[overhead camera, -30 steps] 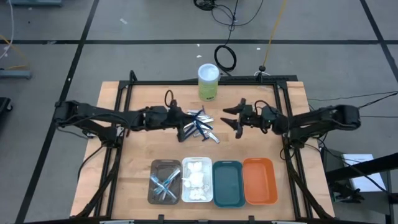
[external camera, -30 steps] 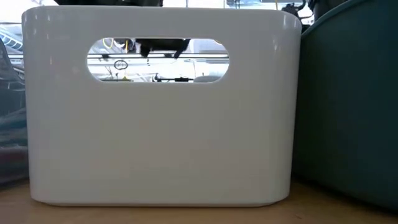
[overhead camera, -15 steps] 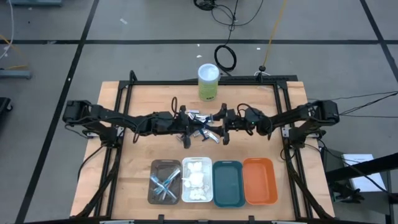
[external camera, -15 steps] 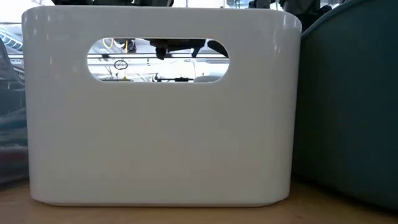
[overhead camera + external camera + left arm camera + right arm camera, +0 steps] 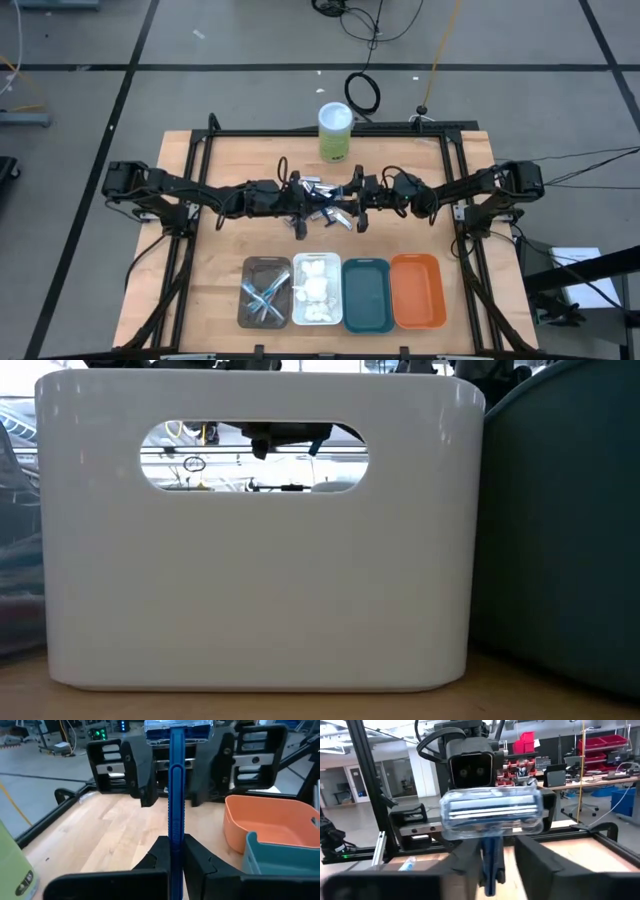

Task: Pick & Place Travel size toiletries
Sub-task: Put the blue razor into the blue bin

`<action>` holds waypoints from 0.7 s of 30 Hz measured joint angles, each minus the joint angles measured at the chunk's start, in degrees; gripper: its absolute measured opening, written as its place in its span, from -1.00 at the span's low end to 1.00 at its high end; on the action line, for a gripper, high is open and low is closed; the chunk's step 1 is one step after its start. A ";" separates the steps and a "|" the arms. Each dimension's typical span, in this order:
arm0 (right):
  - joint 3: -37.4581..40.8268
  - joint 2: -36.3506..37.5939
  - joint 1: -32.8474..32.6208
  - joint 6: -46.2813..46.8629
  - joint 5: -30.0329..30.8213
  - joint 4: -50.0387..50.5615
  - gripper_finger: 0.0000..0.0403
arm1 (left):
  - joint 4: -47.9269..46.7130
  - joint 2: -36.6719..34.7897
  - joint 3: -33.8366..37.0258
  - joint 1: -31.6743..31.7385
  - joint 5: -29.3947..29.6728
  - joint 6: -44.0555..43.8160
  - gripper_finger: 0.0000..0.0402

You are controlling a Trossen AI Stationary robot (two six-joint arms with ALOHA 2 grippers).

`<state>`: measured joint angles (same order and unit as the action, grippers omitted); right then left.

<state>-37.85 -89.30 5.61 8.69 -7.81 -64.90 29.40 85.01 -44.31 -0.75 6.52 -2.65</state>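
White tray [image 5: 250, 590] fills most of the low view, close up, its end wall facing the camera with an oval handle slot [image 5: 255, 457] near the top. Through the slot: dark robot parts [image 5: 285, 435] hanging down, a small blue bit [image 5: 316, 446] beside them, blurred room behind. Teal tray [image 5: 565, 530] just to the right, close beside the white one. Strip of wooden desk [image 5: 500, 680] along the bottom.

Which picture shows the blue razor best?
The left wrist view: the razor fills it end to end, handle pinched in the left gripper. The right wrist view shows mostly its head, the high view only a speck, the low view nothing sure.
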 joint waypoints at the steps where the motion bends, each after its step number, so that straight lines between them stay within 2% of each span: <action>1: 0.00 0.00 0.00 -0.51 -0.04 0.01 -0.55 | -0.01 0.00 0.00 0.00 0.07 -0.50 -0.92; 4: 0.00 0.00 -0.02 -1.35 -0.04 0.01 -0.86 | -0.14 0.00 0.00 0.02 -0.06 -1.05 -0.84; 5: 0.00 0.00 0.00 -1.94 -0.13 0.01 -0.90 | -0.20 0.00 0.00 0.02 -0.01 -1.13 -0.83; 9: 0.03 0.00 -0.13 -2.28 0.01 0.26 -0.89 | -1.18 0.00 -0.02 -0.11 -0.17 -5.33 -0.80; 13: 0.11 -0.02 -0.15 -3.33 -0.07 0.47 -0.89 | -3.64 -0.08 -0.10 -0.02 -2.73 -10.00 -0.72; 16: 0.11 0.05 0.28 -4.15 -0.25 0.26 -0.89 | -4.91 -0.10 -0.08 -0.48 -2.99 -10.91 -0.55; 21: 0.07 2.70 1.03 -4.07 -0.64 4.83 -0.89 | -5.87 -1.94 -0.49 -1.90 -2.94 -9.81 -0.15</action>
<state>-37.78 -86.59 6.63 4.62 -8.45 -60.07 23.52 83.07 -44.80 -2.65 3.58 -12.46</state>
